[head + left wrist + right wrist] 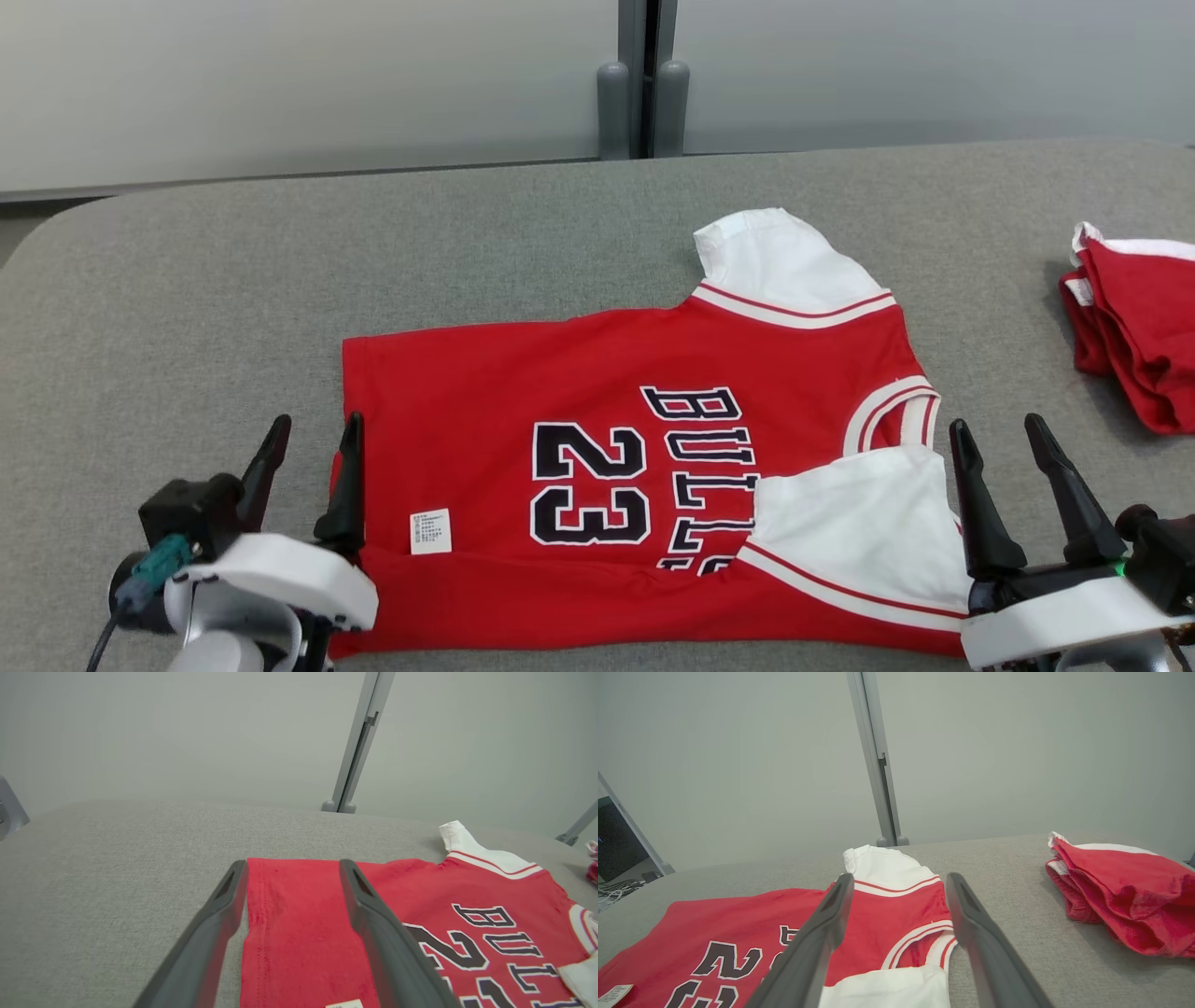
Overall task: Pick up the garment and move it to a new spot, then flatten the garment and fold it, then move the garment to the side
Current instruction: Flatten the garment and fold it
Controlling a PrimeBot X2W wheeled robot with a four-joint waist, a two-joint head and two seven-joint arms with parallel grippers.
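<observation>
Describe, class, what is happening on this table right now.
A two-armed robot is folding a red jersey on a grey table. The jersey lies flat, its near white sleeve folded over the front. Both open and empty, the left end effector sits at the hem and the right end effector beside the collar. Another red garment lies bunched at right.

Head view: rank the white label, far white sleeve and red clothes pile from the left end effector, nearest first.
1. White label, beside the left end effector.
2. Far white sleeve, back and right.
3. Red clothes pile, far right.
</observation>
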